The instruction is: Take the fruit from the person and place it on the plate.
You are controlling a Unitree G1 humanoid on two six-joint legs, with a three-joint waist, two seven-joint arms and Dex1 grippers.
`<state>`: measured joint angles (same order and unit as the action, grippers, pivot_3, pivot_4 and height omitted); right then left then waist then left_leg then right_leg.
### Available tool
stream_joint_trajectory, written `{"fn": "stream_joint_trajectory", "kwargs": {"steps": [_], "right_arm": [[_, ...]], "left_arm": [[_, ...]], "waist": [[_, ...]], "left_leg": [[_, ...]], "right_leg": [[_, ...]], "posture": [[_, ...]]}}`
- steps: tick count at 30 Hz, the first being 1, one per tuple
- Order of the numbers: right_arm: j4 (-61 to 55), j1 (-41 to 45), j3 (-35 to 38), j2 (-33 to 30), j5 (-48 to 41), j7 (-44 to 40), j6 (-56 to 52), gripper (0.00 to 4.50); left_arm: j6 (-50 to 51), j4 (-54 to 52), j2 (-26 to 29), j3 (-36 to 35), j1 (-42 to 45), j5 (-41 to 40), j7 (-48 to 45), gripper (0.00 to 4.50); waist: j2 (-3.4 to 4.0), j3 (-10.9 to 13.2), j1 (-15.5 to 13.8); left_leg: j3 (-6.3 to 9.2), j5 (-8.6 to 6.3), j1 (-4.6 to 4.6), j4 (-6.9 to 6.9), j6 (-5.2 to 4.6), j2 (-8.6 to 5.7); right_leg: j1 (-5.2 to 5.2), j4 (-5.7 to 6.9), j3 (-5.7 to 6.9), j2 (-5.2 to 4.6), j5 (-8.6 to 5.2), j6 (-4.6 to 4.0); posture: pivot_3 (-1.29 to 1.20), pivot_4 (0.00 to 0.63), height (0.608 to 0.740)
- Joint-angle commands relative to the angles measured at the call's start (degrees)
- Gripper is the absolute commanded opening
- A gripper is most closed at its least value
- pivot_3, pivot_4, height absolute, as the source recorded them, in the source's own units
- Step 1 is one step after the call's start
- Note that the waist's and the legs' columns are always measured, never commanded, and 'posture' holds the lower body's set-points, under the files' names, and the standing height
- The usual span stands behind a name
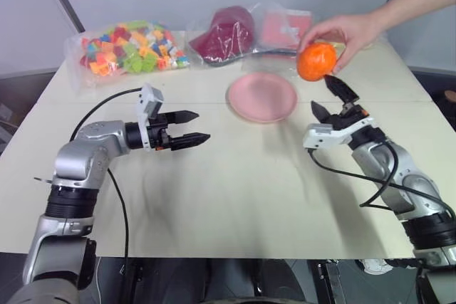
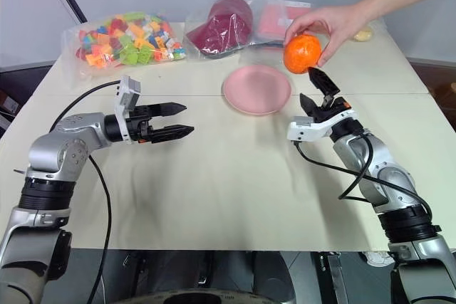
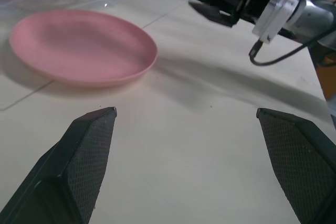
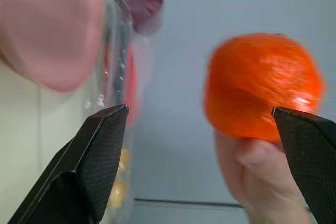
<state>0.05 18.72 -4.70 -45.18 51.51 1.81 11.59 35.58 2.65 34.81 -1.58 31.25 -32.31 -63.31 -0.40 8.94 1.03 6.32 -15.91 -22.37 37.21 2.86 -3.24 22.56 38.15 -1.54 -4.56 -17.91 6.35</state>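
The person's hand (image 1: pixel 353 32) reaches in from the far right and holds the round orange fruit (image 1: pixel 315 61) above the table, just right of the pink plate (image 1: pixel 262 97). My right gripper (image 1: pixel 333 99) is open just below and in front of the fruit, one fingertip (image 1: pixel 335 83) close under it, not gripping it. In the right wrist view the fruit (image 4: pixel 262 85) sits ahead of the spread fingers, toward one of them. My left gripper (image 1: pixel 189 127) hovers open and empty over the table left of the plate (image 3: pixel 79 45).
At the back of the table lie a clear bag of coloured toy bricks (image 1: pixel 132 48), a bag with a dark red item (image 1: pixel 228 33) and a bag with a pink item (image 1: pixel 283 30). Black cables (image 1: pixel 100 108) trail from both arms.
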Motion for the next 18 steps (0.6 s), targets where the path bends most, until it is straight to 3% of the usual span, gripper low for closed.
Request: {"fn": "stream_joint_trajectory", "kwargs": {"steps": [1, 18], "right_arm": [[-4.9, 0.5, 2.5, 0.2, 0.0, 2.0, -0.9, 4.46], [2.0, 4.8, 0.5, 0.5, 0.0, 3.0, -0.2, 4.46]], "left_arm": [[-0.2, -2.4, 0.5, -1.9, 0.1, -1.1, 0.6, 4.46], [1.0, -3.7, 0.7, -1.5, 0.4, -2.3, -0.1, 4.46]], "waist": [[0.00, 0.0, 0.0], [0.00, 0.0, 0.1]], "left_leg": [[0.00, 0.00, 0.00, 0.00, 0.00, 0.00], [-0.02, 0.00, 0.00, 0.00, 0.00, 0.00]], "right_leg": [[0.00, 0.00, 0.00, -0.01, 0.00, 0.00], [0.01, 0.01, 0.00, 0.00, 0.00, 0.00]], "posture": [[0.00, 0.150, 0.740], [0.00, 0.150, 0.740]]}}
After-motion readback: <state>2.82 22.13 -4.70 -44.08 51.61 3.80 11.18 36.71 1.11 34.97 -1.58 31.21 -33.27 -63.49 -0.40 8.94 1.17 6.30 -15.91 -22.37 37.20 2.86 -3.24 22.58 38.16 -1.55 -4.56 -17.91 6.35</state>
